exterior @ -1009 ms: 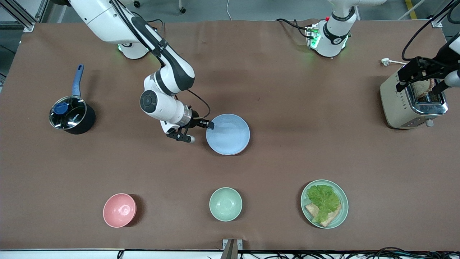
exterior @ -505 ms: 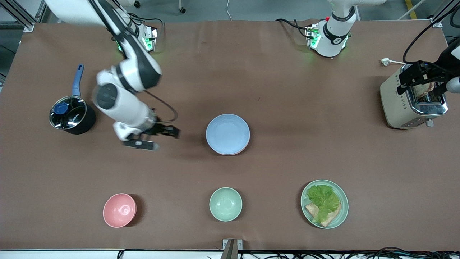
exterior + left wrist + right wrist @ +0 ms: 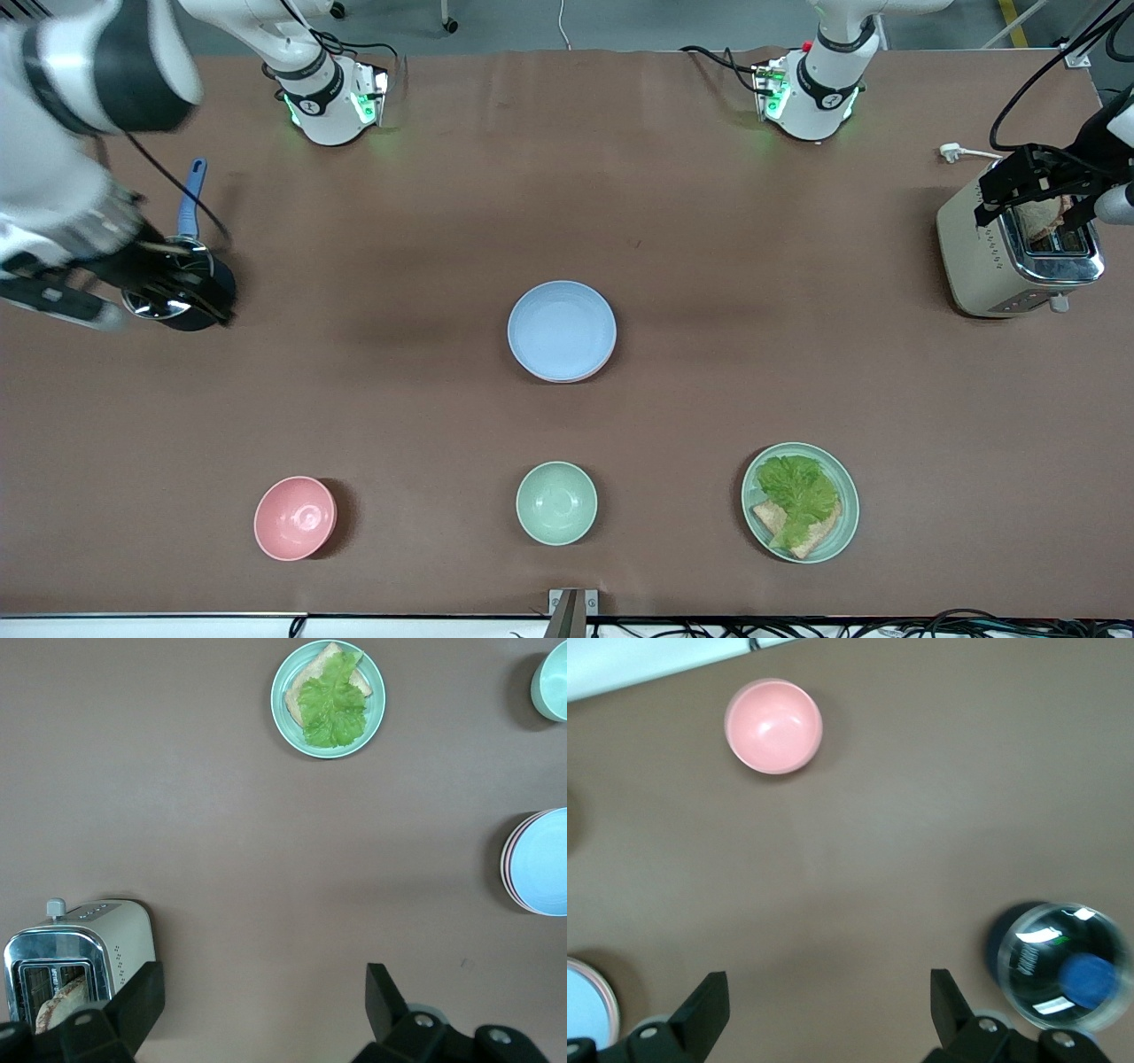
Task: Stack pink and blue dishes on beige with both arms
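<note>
This is a robotics laboratory, shown by two white robot arm bases [image 3: 330, 97] bolted on a wide brown covered table [image 3: 709, 221], aluminium frame struts [image 3: 53, 40] at its corner, and black cables [image 3: 886, 623] along its edge.

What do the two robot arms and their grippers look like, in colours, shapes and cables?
Both arms are glossy white with rounded segments and black joint bands. Each white base glows green near the table. A thin black cable runs along the right arm to its wrist. The right gripper and the left gripper are black, each with two flat angular fingers. Black screw-mounted brackets show beneath the fingers in both wrist views.
</note>
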